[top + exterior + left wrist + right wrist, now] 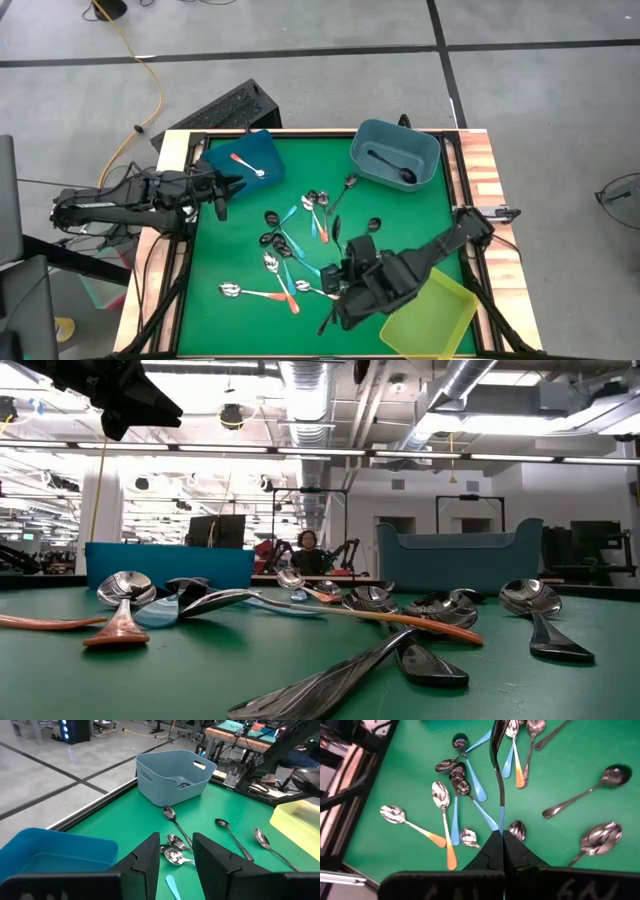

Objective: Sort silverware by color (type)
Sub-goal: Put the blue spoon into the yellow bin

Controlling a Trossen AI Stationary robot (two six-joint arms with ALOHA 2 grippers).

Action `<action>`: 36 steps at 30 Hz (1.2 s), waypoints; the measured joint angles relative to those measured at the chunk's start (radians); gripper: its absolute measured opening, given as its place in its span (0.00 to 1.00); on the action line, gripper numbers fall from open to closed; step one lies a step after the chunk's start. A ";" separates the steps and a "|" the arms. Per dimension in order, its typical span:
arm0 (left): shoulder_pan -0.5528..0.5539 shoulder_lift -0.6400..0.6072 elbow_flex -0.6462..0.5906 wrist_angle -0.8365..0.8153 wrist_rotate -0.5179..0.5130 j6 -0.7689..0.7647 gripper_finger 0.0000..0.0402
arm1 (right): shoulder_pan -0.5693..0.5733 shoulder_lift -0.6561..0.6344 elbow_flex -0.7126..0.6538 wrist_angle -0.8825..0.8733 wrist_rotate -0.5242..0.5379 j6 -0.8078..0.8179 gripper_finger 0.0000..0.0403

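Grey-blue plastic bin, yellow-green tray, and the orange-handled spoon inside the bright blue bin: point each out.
Grey-blue plastic bin (428, 150): high view, on its right rim.
Yellow-green tray (440, 318): high view, on its bare floor.
Orange-handled spoon (243, 161): high view, on its handle, inside the bright blue bin (265, 145).

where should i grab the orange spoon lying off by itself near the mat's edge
Grip the orange-handled spoon by its handle just behind the bowl, coming straight down with the fingers across it. It lies flat on the green mat, and its orange tip ends close to another spoon's handle.
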 joint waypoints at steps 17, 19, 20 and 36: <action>0.000 0.000 0.000 -0.001 0.035 -0.022 0.25 | 0.250 0.000 0.000 0.000 -0.154 0.367 0.00; 0.000 0.000 0.000 -0.001 0.035 -0.022 0.25 | 0.272 0.000 0.000 0.000 -0.148 0.394 0.00; 0.000 0.000 0.000 -0.001 0.034 -0.022 0.25 | 0.275 0.000 0.000 0.000 -0.149 0.397 0.00; 0.000 0.000 0.000 -0.002 0.033 -0.040 0.25 | 0.280 -0.005 -0.100 0.000 -0.360 0.428 0.00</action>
